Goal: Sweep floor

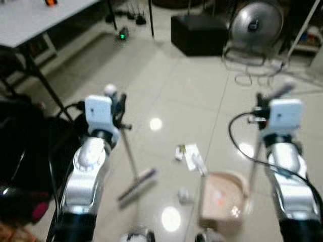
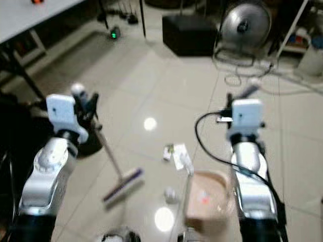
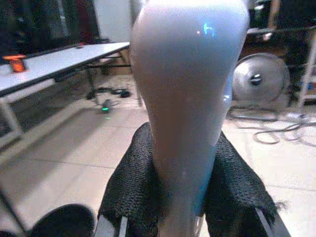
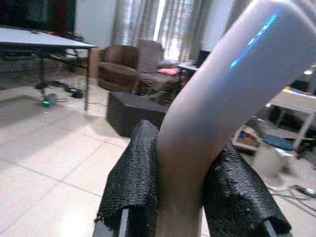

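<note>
Overhead, we hold the broom (image 1: 132, 171) in our left gripper (image 1: 119, 105), its head angled toward the litter (image 1: 189, 157), and the dustpan (image 1: 222, 199) waiting beside. Both wrist views show padded fingers (image 3: 133, 190) clamped on handles, the right gripper (image 4: 182, 197) steadying the pan.

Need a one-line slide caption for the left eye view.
Left hand grips broom, right hand holds dustpan; paper scraps lie between on tiled floor.
</note>
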`<state>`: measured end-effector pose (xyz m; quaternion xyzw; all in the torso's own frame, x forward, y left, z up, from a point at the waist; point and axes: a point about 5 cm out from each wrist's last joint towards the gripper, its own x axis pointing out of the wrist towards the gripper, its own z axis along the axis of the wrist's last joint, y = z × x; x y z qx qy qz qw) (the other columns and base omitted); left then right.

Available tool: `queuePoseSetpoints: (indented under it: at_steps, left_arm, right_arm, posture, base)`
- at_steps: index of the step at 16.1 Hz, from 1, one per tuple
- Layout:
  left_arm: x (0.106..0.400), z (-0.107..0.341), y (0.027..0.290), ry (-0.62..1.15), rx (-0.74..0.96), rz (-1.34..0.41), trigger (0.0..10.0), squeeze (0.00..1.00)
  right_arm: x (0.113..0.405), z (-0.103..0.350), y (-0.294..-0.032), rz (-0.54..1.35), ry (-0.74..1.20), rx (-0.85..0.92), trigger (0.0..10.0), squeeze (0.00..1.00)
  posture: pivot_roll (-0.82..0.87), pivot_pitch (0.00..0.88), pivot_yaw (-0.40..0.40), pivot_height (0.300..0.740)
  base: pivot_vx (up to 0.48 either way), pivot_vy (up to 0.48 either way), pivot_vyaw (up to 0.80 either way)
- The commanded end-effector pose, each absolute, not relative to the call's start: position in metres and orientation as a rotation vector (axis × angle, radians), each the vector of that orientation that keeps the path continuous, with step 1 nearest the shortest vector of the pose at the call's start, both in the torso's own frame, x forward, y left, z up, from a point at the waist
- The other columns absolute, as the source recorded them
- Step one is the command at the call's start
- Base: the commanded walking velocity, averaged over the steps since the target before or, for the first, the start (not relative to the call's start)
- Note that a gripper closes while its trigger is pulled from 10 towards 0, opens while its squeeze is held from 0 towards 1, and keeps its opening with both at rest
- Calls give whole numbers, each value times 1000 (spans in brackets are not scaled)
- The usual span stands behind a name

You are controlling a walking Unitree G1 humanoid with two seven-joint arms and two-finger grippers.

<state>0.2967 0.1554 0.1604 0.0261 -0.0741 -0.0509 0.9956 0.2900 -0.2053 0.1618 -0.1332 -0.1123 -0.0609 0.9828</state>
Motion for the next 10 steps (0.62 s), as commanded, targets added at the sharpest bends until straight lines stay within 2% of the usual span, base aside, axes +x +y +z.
queuePoseSetpoints:
  at_steps: [1, 5, 10]
  left_arm:
    - [296, 160, 156, -162, 48, -80, 10000, 0]
    - [302, 158, 159, -198, 40, -23, 10000, 0]
    - [312, 157, 165, -242, 27, 24, 10000, 0]
  right_arm:
    - [295, 164, -203, -82, -264, -314, 10000, 0]
    - [317, 150, -193, 3, -272, -416, 10000, 0]
    - [336, 144, -178, 19, -307, -420, 10000, 0]
  posture:
    - [67, 184, 80, 740]
    - [108, 275, 91, 740]
    - [114, 319, 86, 740]
  base:
    - [0, 0, 0]
    - [0, 0, 0]
    - [0, 0, 0]
